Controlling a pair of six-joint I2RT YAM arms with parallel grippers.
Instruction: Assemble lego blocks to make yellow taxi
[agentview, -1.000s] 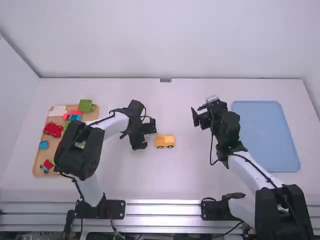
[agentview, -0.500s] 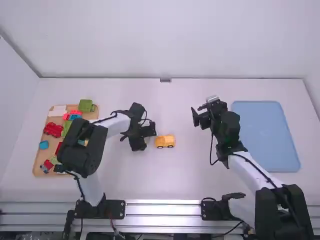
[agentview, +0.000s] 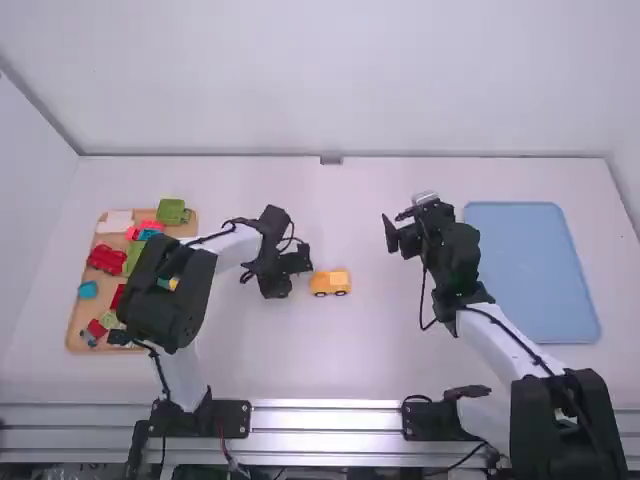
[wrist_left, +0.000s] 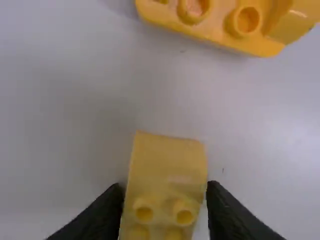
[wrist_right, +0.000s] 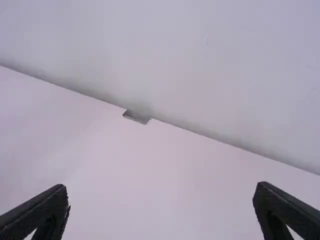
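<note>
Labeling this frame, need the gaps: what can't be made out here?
Tray, part of it and its load: high view, left arm covers it.
Held yellow block, rear end: left wrist view, cut off by bottom edge.
Yellow car, far side: left wrist view, cut off by top edge.
Whether held block touches table: high view, left claw and wrist hide it.

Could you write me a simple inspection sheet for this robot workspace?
Surface: white table; blue tray on its right side.
Job's things: yellow wheeled piece mid-table; yellow block beside it, between the left claw's fingers.
Clutter: coloured blocks on a tan tray, left side.
Grippers: left claw shut on the yellow block; right claw open.
Cables: black cables along both arms.
Surroundings: pale walls; metal rails at the near edge.
</note>
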